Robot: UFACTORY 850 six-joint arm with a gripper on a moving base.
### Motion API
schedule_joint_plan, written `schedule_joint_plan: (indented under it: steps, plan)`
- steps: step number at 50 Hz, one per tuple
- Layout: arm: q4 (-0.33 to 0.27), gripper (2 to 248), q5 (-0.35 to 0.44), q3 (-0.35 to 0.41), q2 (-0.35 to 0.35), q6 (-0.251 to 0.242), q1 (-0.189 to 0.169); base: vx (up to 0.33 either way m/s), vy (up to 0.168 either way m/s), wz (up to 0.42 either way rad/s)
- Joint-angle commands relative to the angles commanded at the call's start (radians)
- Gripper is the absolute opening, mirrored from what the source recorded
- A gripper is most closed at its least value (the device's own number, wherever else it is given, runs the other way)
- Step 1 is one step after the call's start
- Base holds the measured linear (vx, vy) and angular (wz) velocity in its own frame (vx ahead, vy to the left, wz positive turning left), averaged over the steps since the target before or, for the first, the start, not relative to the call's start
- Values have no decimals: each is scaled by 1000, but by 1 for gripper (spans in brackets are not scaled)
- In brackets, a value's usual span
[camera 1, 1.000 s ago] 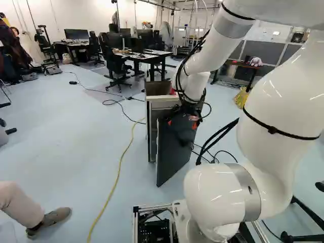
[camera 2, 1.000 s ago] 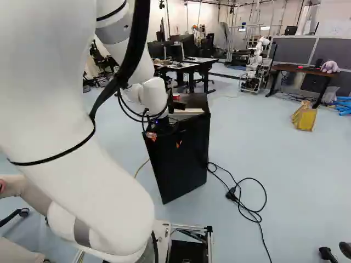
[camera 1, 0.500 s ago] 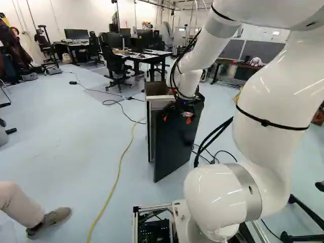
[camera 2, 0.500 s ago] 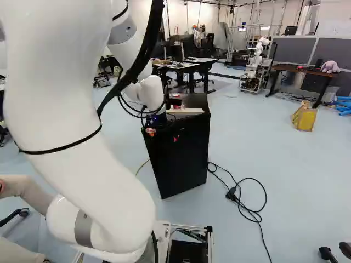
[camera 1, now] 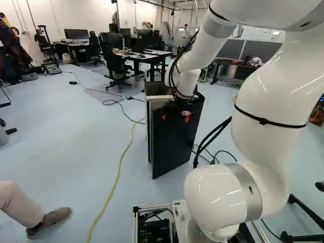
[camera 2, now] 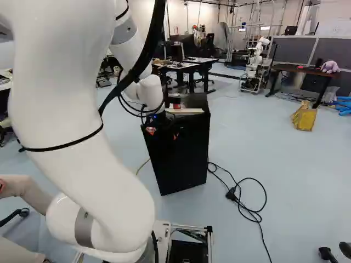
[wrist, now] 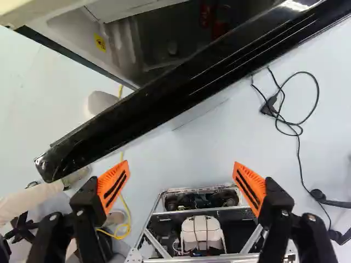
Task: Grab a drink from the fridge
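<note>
Swung slightly closer to the cabinet since the earlier view: fridge door (camera 1: 172, 152), with the gripper (camera 1: 175, 118) shifted alongside. Jaws released, both fingers standing wide apart at the door's outer face. Behind the door, the fridge (camera 2: 193, 101), partly open; red items (wrist: 220, 28) inside, whether drinks I cannot tell. Nearby on the floor, a black plug (camera 2: 232, 193).
</note>
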Motion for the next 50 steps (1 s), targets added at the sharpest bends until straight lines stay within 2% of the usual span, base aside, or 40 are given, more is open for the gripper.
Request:
schedule_joint_plan:
  steps: [20, 50]
  plan:
    - [-36, 247, 38, -21, -67, 0, -7, 0, 0, 0]
    - [-141, 247, 181, -66, -184, 0, -76, 0, 0, 0]
